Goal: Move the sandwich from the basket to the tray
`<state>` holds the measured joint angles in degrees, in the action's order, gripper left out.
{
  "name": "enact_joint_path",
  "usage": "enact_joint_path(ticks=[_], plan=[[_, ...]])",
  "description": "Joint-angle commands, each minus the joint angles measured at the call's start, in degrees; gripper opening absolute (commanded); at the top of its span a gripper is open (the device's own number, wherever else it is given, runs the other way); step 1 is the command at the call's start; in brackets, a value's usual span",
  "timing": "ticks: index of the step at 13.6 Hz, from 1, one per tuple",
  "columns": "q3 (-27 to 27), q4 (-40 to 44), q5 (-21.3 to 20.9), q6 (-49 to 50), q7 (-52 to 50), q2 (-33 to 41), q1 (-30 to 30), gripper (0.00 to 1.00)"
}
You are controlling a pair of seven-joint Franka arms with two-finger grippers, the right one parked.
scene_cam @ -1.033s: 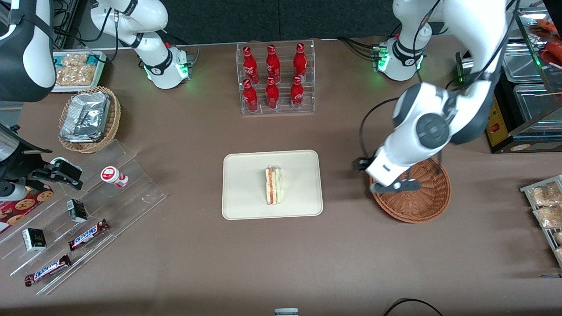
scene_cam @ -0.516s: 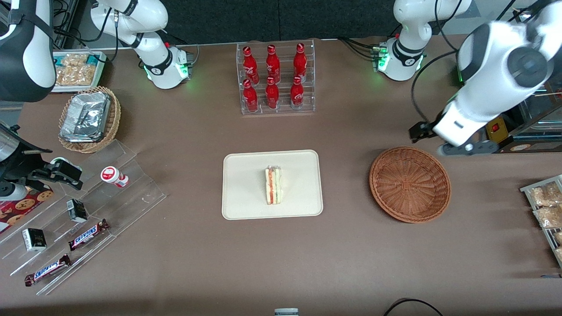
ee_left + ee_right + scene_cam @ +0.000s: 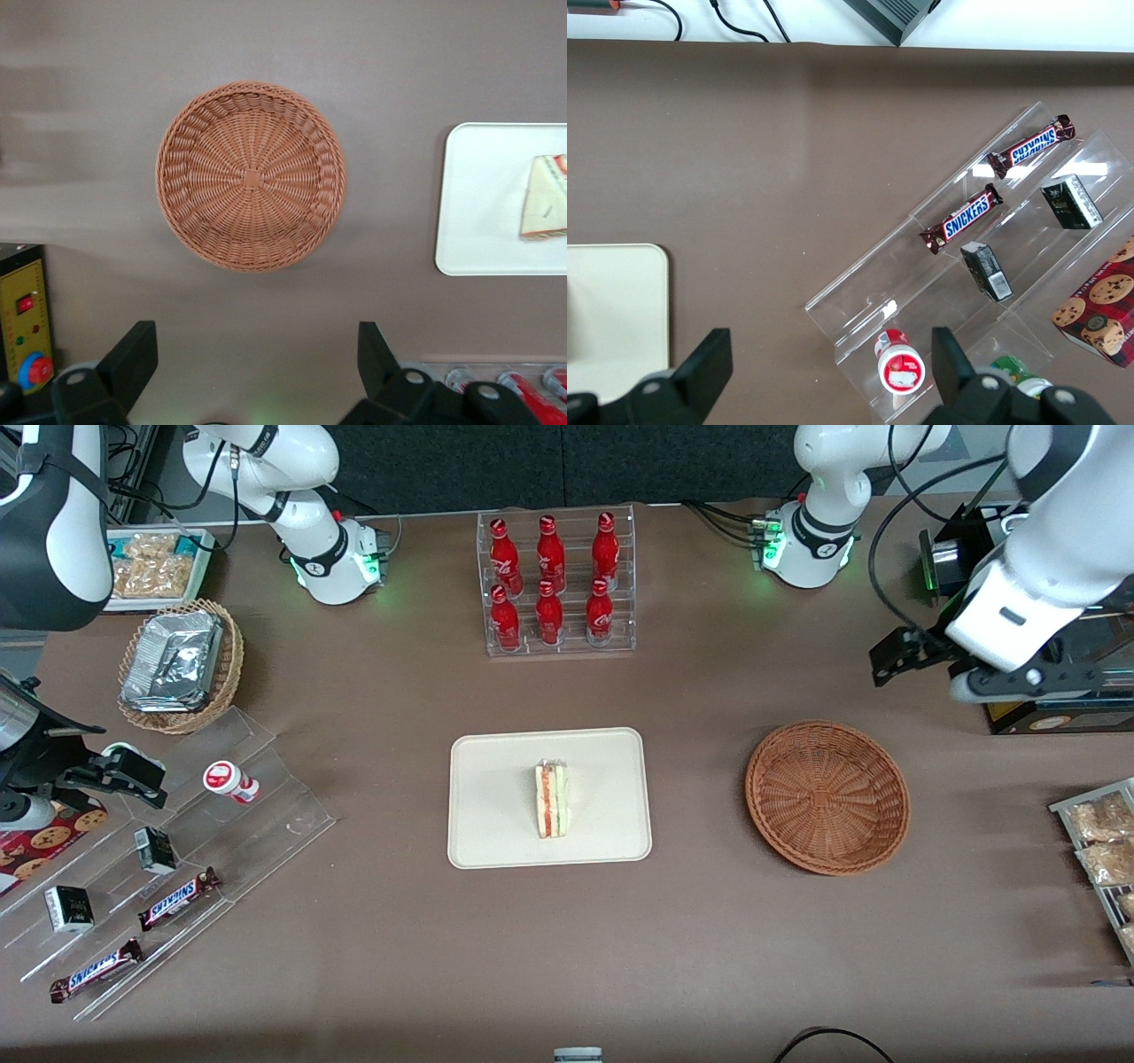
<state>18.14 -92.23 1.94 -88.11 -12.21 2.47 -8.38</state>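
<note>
A brown tabletop (image 3: 709,957) carries everything. The small triangular wedge of white bread with an orange-red and green filling stripe, the sandwich (image 3: 551,799), lies on the flat cream-beige rectangular tray (image 3: 496,841) with rounded corners, near its middle. The round reddish-brown woven wicker basket (image 3: 827,797) sits beside the tray toward the working arm's end of the table, with nothing in it. The left arm's gripper (image 3: 257,359) hangs high above the table, farther from the front camera than the basket and well apart from the sandwich; its black fingers (image 3: 133,354) are spread wide and hold nothing. Red bottles (image 3: 549,576) stand in a clear acrylic rack (image 3: 558,646)
</note>
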Motion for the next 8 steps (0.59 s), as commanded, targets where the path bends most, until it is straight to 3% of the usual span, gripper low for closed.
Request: enact_joint_path(ticks=[1,8], plan=[[0.4,7.6,-0.1,5.2,0.3,-2.5,-0.3,1.00],[0.4,7.9,-0.3,5.5,0.5,-2.0,-0.1,1.00]])
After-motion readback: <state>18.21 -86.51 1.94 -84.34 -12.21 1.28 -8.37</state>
